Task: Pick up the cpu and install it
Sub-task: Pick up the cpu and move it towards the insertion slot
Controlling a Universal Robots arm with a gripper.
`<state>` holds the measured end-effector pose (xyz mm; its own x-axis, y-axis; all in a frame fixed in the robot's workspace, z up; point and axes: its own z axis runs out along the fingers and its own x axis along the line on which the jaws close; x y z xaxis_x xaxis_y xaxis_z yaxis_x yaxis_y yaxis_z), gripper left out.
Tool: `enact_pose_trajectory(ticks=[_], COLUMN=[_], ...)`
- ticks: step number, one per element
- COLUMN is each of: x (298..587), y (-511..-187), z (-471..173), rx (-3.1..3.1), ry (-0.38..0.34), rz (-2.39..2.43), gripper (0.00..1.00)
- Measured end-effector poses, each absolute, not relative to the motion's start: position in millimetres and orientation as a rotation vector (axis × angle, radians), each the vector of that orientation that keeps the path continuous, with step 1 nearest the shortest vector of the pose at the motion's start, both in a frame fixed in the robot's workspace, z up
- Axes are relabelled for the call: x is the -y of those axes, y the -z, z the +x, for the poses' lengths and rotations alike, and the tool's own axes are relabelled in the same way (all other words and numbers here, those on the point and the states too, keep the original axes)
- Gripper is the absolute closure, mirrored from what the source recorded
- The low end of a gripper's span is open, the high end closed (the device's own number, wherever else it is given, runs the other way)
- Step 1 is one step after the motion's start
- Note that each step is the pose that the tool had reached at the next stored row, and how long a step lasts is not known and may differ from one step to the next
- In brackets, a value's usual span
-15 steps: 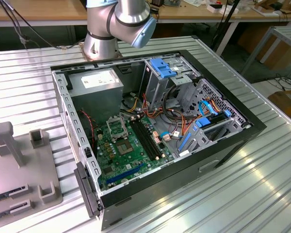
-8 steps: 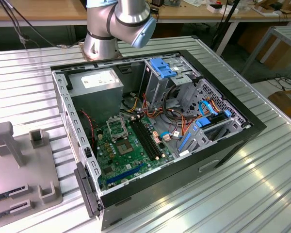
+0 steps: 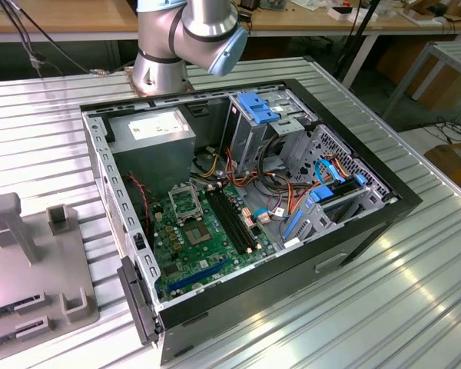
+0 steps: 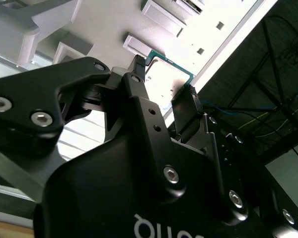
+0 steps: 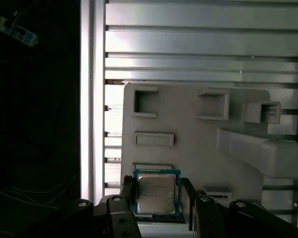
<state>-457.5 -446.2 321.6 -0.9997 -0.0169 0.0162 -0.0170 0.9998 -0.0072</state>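
The cpu (image 5: pixel 156 194), a small silver square with a thin green rim, is held in my gripper above the edge of a grey holder tray (image 5: pixel 188 139). In both wrist views my gripper (image 5: pixel 158 196) has one black finger against each of the chip's opposite sides and looks shut on it. In the second wrist view the cpu (image 4: pixel 164 74) sits between the fingertips (image 4: pixel 138 63) of the gripper (image 4: pixel 165 77). The chip is lifted off the tray. In the exterior view the open computer case (image 3: pixel 246 207) holds the green motherboard (image 3: pixel 203 250) with its square metal socket frame (image 3: pixel 186 202).
The grey holder tray (image 3: pixel 31 261) with upright blocks sits at the exterior view's left, beside the case on a ribbed metal table (image 3: pixel 415 292). The arm's base (image 3: pixel 161 61) stands behind the case. Inside are cables, blue drive brackets (image 3: pixel 257 106) and a power supply (image 3: pixel 157 132).
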Motion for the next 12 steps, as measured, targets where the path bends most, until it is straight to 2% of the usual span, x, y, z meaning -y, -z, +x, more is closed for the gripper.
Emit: enact_pose_trajectory(ticks=[12], x=[446.2], y=[-331.8], z=[-457.5], rx=[3.126], ry=[-0.011], rz=[0.026], gripper=[0.53])
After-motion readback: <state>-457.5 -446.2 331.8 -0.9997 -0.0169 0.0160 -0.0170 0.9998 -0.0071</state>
